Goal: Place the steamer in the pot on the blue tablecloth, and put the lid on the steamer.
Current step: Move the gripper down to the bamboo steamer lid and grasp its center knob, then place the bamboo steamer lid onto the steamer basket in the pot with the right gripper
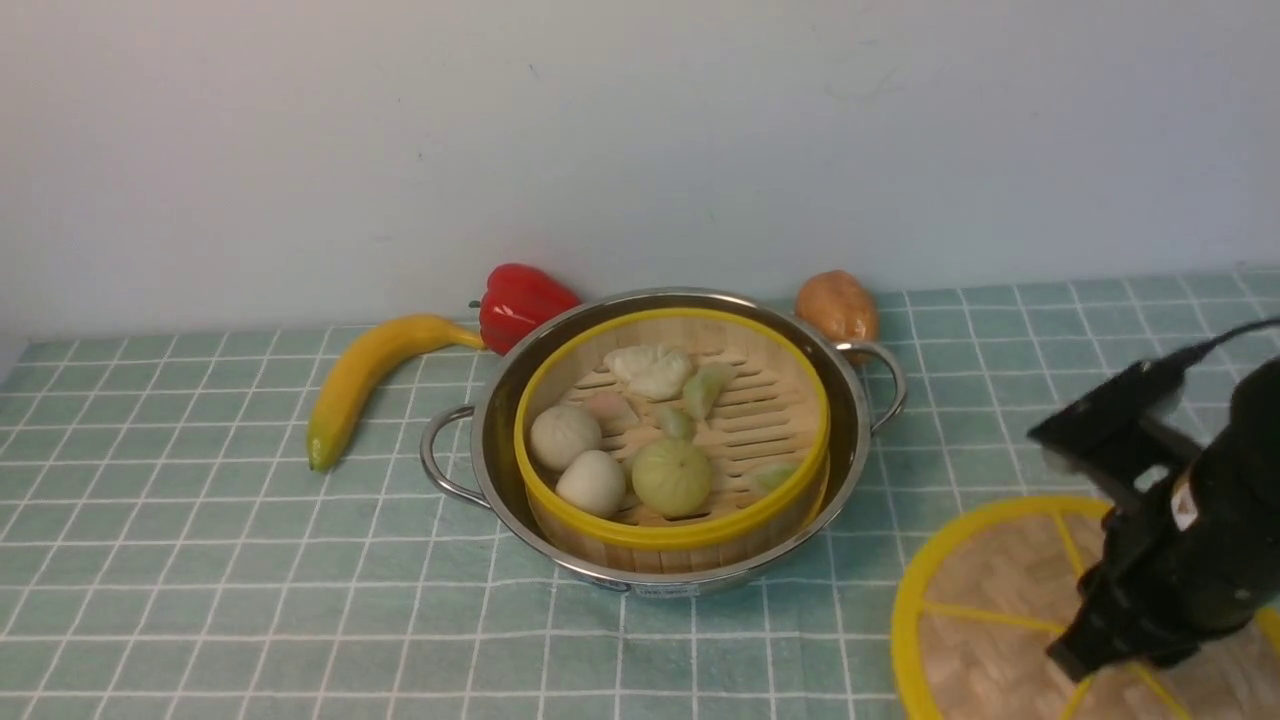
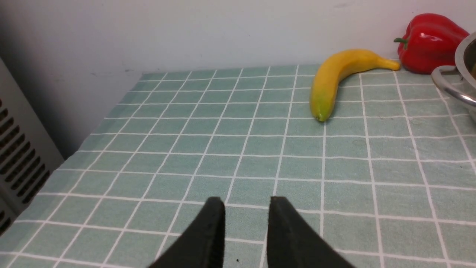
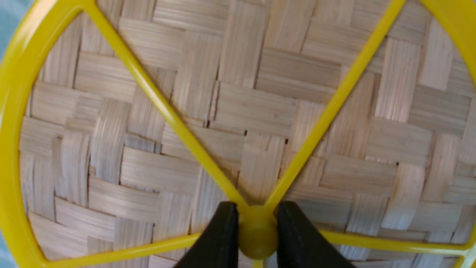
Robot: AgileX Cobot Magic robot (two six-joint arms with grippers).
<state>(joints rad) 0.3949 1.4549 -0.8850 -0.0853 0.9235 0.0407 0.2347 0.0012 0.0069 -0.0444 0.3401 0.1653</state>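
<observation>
Here, in the front view, the pot (image 1: 497,400) sits at the centre of the frame on the cloth (image 1: 200,560), and the steamer (image 1: 670,535) stands inside it, uncovered, with pale buns (image 1: 565,435) on its slatted floor. A banana (image 1: 360,375) lies at the left of the pot, a pepper (image 1: 520,300) just behind its upper-left rim and a potato (image 1: 838,305) behind its upper right. The lid (image 1: 985,600) is held just above the cloth in the lower right corner, well apart from the pot, partly cut off by the frame edge. The right gripper (image 1: 1075,660) is lifting it near its middle.

In the left wrist view, the left gripper (image 2: 247,204) hangs over bare cloth, its fingers (image 2: 214,223) a narrow gap apart with nothing between them. The banana, the pepper and one pot handle (image 2: 452,89) lie beyond it.

In the right wrist view, the woven lid fills the frame. The right gripper's fingers (image 3: 219,238) press on either side of the hub (image 3: 257,234) where the spokes (image 3: 163,108) meet, so the claw pinches the lid by its hub
</observation>
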